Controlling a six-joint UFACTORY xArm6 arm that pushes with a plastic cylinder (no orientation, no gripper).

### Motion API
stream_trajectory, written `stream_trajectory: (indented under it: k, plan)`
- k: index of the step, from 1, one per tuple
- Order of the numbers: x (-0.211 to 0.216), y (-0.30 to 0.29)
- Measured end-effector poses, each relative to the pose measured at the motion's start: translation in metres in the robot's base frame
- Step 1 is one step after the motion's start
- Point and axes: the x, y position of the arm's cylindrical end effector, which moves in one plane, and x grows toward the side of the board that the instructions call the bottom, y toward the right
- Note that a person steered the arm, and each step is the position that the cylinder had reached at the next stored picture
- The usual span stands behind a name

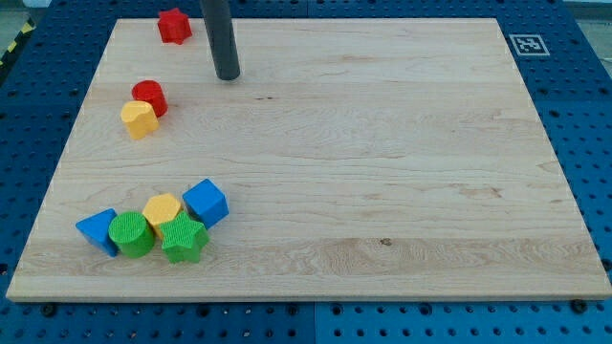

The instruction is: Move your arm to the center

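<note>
Hand: none; our tip [228, 76] is a bare rod, holding nothing.
Position: right of the red star [174, 25], touching no block.
Reason: worktop [382, 143] centre lies further right, lower.

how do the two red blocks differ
The red star block sits at the board's top edge, alone; the red cylinder lies lower and further left, touching a yellow block. The star has points; the cylinder is round. My tip stands right of both. Both are red and similar in size.
</note>
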Motion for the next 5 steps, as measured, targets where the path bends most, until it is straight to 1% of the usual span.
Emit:
stream_trajectory:
  k: [1, 2, 3, 4, 5]
  plan:
    - [0.005, -0.030]
    - [0.010, -0.043]
    - [0.036, -0.006]
    - [0.077, 0.046]
    - [0.137, 0.097]
